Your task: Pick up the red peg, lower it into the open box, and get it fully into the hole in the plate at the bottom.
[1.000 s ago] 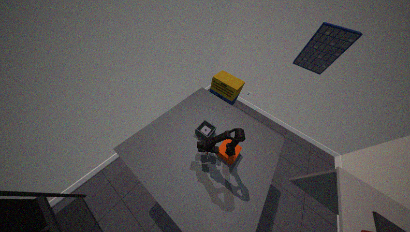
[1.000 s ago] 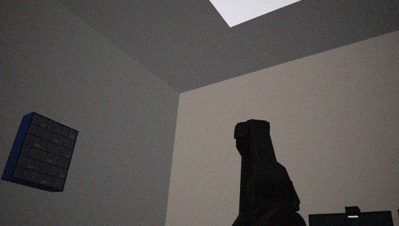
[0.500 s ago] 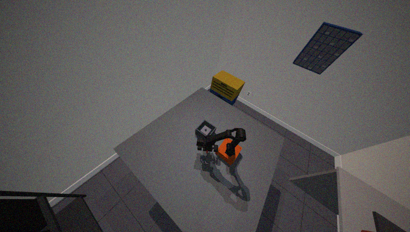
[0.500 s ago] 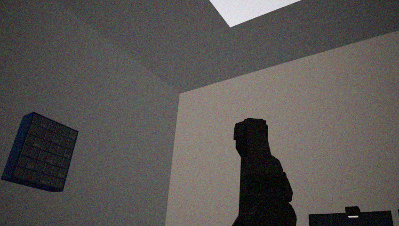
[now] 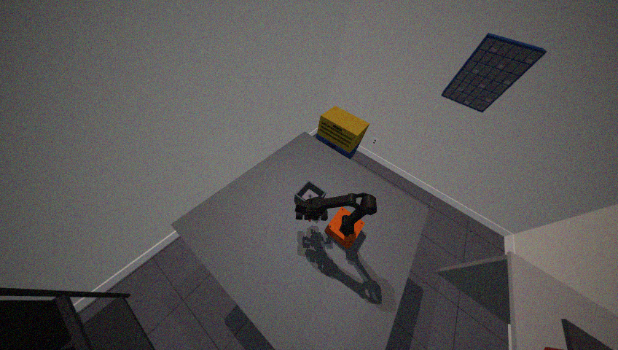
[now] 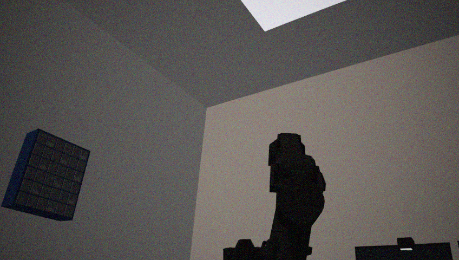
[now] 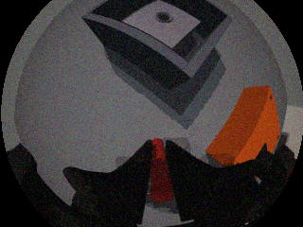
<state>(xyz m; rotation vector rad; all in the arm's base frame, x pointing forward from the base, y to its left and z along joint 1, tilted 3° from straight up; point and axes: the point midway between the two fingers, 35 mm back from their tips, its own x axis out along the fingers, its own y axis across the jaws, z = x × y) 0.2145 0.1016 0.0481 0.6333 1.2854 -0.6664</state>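
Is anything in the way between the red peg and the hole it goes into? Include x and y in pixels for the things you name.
Yes, the open box's (image 5: 323, 191) (image 7: 142, 38) near wall. The end effector (image 7: 158, 144) grips the red peg (image 7: 161, 177) outside the box, and the hole (image 7: 164, 17) lies beyond that wall, in the plate.

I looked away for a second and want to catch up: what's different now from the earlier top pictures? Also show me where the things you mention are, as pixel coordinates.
The gripper (image 5: 310, 219) (image 7: 158, 144) has moved toward the open box (image 5: 296, 200) (image 7: 137, 35), now partly covering it in the top view. The box, the orange base (image 5: 331, 232) (image 7: 243, 118) and the yellow block (image 5: 340, 130) stayed put.
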